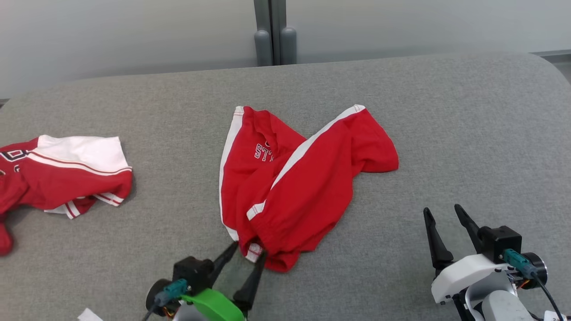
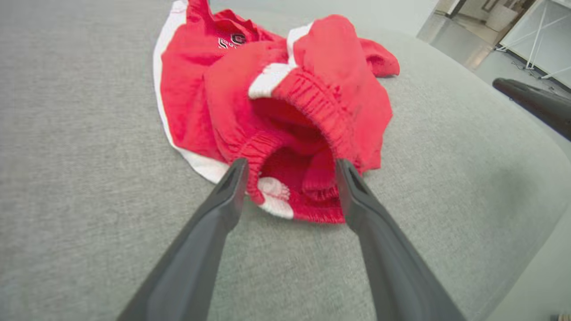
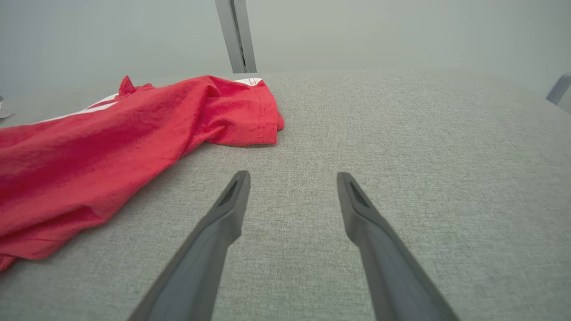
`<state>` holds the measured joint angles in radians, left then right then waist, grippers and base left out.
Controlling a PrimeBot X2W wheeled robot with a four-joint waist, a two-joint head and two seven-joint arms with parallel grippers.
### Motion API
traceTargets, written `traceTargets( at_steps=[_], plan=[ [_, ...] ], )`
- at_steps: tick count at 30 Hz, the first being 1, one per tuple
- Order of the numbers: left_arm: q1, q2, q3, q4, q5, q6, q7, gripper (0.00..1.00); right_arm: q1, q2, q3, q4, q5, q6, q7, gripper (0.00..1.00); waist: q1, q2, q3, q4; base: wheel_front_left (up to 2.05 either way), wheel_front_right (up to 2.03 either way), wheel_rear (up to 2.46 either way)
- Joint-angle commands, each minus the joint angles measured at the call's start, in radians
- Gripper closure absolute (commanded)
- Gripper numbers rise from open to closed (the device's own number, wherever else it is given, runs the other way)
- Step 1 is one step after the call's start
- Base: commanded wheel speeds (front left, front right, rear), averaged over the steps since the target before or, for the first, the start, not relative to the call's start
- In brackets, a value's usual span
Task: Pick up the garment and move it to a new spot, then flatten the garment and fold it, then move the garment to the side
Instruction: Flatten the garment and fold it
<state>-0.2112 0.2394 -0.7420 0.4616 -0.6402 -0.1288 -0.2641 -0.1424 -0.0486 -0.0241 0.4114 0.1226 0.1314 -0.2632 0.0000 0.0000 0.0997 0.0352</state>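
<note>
Red shorts with white side stripes (image 1: 294, 183) lie crumpled in the middle of the grey table, legs spread away from me and the elastic waistband (image 2: 308, 133) nearest me. My left gripper (image 1: 248, 252) is open at the waistband, its two fingers on either side of the bunched band (image 2: 290, 209). Off to the right of the shorts, my right gripper (image 1: 444, 214) is open over bare table, holding nothing. In the right wrist view the shorts (image 3: 111, 147) lie to the left of the open right gripper (image 3: 292, 178).
A second red and white garment (image 1: 58, 174) lies at the table's left edge. A grey post (image 1: 275, 33) stands behind the table's far edge. The grey table (image 1: 468, 133) has free room on the right side.
</note>
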Motion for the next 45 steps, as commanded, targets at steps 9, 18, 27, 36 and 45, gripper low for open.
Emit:
traceTargets(
  at_steps=[9, 18, 27, 36, 45],
  plan=[
    [-0.079, -0.028, 0.159, 0.009, 0.061, -0.003, 0.000, 0.00, -0.035, -0.004, 0.037, 0.001, 0.003, -0.001, -0.002, 0.00, 0.0000, 0.0000, 0.011, -0.005, 0.00, 0.00, 0.00],
    [-0.134, -0.037, 0.123, 0.079, -0.002, -0.003, 0.000, 0.00, -0.027, -0.004, 0.025, -0.009, -0.004, -0.001, -0.002, 0.00, 0.0000, 0.0000, 0.041, -0.047, 0.00, 0.00, 0.00],
    [-0.155, -0.026, 0.024, 0.080, -0.002, -0.003, 0.000, 0.00, -0.036, -0.004, 0.031, -0.013, -0.003, -0.001, -0.002, 0.00, 0.0000, 0.0000, 0.061, -0.063, 0.00, 0.00, 0.00],
    [-0.153, -0.039, -0.052, 0.096, -0.031, -0.003, 0.000, 0.26, -0.045, -0.004, 0.039, -0.005, -0.005, -0.001, -0.002, 0.00, 0.0000, 0.0000, 0.071, -0.074, 0.00, 0.00, 0.00],
    [-0.229, -0.006, -0.057, 0.153, -0.038, -0.003, 0.000, 1.00, -0.043, -0.004, 0.038, -0.005, 0.007, -0.001, -0.002, 0.00, 0.0000, 0.0000, 0.062, -0.082, 0.00, 0.00, 0.00]
  ],
)
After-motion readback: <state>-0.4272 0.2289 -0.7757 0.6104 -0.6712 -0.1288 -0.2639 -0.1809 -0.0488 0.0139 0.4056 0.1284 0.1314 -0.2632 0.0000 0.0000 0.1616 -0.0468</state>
